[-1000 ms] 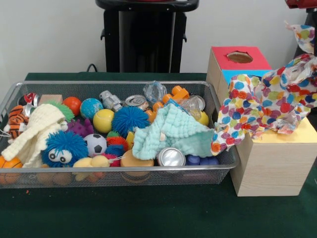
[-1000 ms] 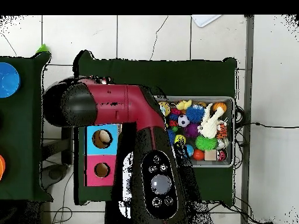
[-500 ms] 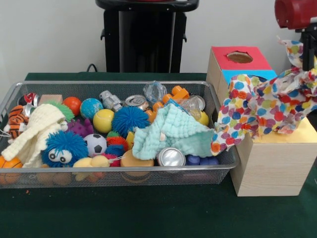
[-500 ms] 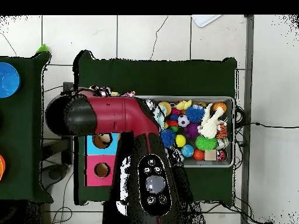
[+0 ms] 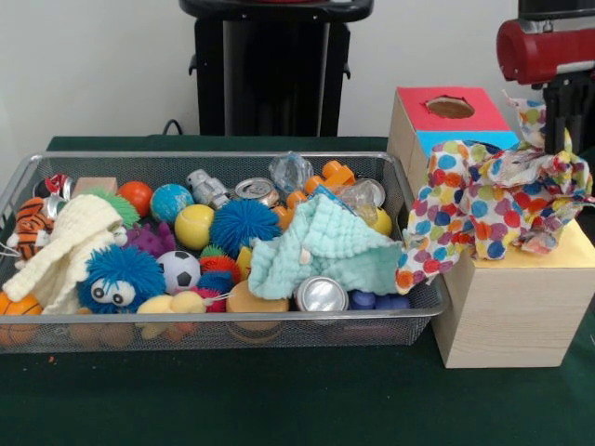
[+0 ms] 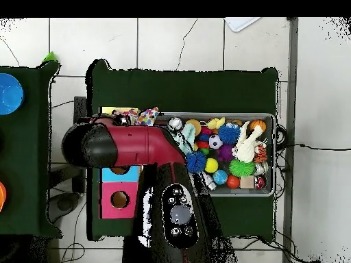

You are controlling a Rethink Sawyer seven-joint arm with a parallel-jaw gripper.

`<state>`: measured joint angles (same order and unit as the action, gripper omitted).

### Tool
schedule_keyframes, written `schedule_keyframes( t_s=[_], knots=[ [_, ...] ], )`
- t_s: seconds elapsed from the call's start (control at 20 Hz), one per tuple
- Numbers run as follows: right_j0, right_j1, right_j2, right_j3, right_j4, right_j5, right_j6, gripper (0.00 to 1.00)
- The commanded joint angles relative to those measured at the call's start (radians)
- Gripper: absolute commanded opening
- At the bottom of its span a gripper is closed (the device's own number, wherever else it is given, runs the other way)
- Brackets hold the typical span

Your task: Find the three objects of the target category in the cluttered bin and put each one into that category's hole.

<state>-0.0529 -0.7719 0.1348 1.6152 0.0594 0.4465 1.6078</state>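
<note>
A: ok so where's the cloth (image 5: pixel 493 200) at? the dotted one.

B: it's draped over the box (image 5: pixel 514 297), on the yellow top at the near end. Most of it sits bunched up there, with one corner hanging down the box's left side, right against the bin's (image 5: pixel 186 330) corner. In the overhead view you only see a bit of it poking out past the arm (image 6: pixel 130 144).

A: and the tool?

B: the tool (image 5: pixel 556 125) comes down at the right edge of the front view, dark parts under the red arm, right at the cloth's top edge. A strip of cloth goes up beside it. I honestly can't tell if it's gripping it or how wide it's set; the tips are hidden in the folds.

A: holes?

B: the red hole (image 5: pixel 450 107) at the far end is uncovered. The blue section next to it is half hidden by the cloth.

A: what's left in the bin?

B: loads. A mint cloth (image 5: pixel 325 246) hangs over the right side, there's a cream knit thing (image 5: pixel 65 246) on the left, a can (image 5: pixel 321 294) near the front wall, plus a fuzzy blue ball (image 5: pixel 244 225) and a soccer ball (image 5: pixel 178 270) in the middle.
</note>
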Motion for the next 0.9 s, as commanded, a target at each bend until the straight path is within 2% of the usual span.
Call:
schedule_keyframes(
  t_s=[0.05, 0.35, 0.9],
  knots=[
    [-0.037, 0.048, 0.004, 0.179, 0.027, -0.083, 0.23, 0.0],
    [-0.058, 0.058, 0.005, 0.218, 0.014, -0.122, 0.204, 0.0],
    [-0.026, 0.109, -0.051, 0.194, -0.02, -0.165, 0.19, 0.0]
  ],
)
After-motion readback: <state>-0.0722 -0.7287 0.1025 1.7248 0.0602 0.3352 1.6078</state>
